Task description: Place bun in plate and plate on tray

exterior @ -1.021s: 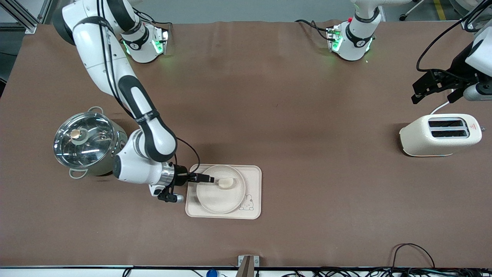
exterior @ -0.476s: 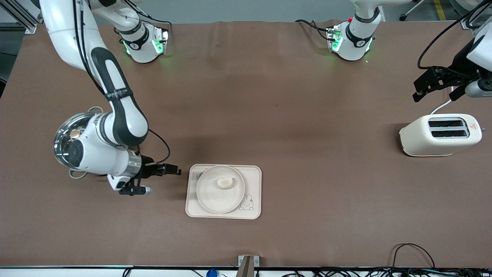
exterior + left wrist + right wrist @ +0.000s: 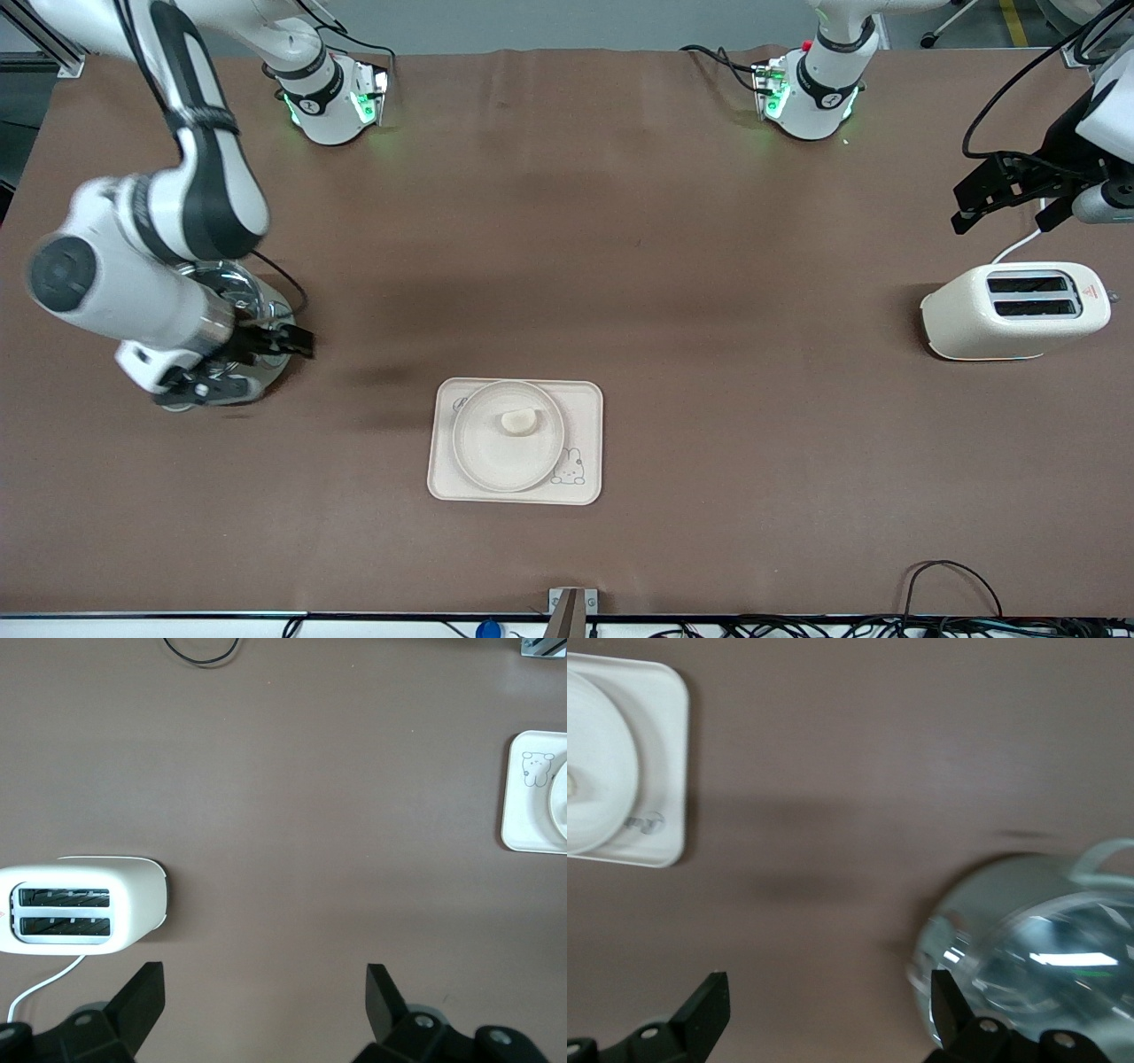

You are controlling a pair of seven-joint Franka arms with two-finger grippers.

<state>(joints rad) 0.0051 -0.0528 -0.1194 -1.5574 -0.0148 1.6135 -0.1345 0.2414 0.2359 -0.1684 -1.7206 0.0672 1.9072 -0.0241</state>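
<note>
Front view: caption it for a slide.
Bun on plate on tray; open right gripper by pot, left gripper above toaster.

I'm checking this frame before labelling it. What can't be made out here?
- Pot, front view: mostly hidden under the right arm; right wrist view blurs it.
- Tray lettering: too small in every view.
- Plate, left wrist view: cut off by the edge.
- Bun underside: hidden.

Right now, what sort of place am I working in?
Probably a robotics lab staged as a kitchen: two bench-mounted arms at a brown-covered table, loose cables along its edge, and props such as a toaster, a lidded steel pot and a tray.
</note>
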